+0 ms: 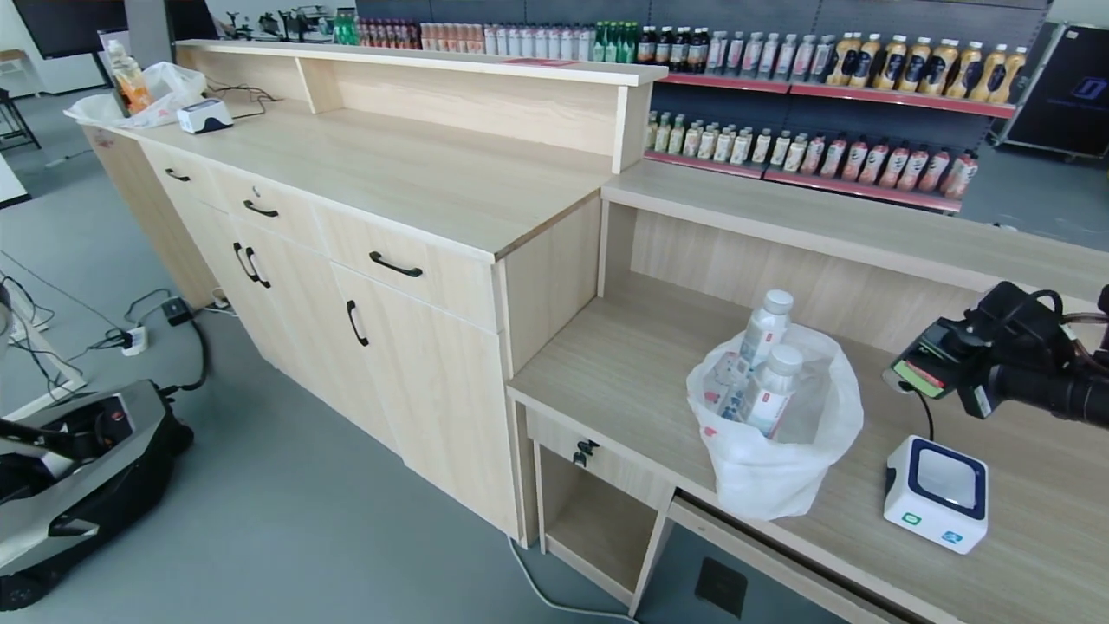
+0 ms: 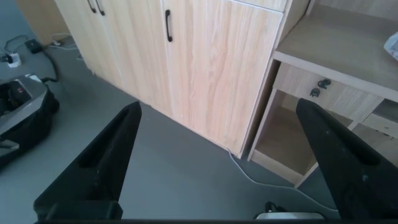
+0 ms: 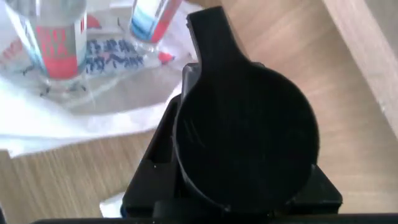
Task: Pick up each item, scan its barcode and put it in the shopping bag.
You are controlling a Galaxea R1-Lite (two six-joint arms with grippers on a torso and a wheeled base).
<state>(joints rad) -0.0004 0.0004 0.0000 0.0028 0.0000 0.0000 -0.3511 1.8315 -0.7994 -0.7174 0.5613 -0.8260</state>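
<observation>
Leaning bottles [image 1: 769, 390], apart from left fingers [image 2: 99, 168]

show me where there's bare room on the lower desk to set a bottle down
The widest free patch is on the lower desk, between the tall cabinet's side panel and the shopping bag. The long counter top is also bare up to the far scanner. It is crowded between the bag and the near scanner, with the right arm above.
</observation>
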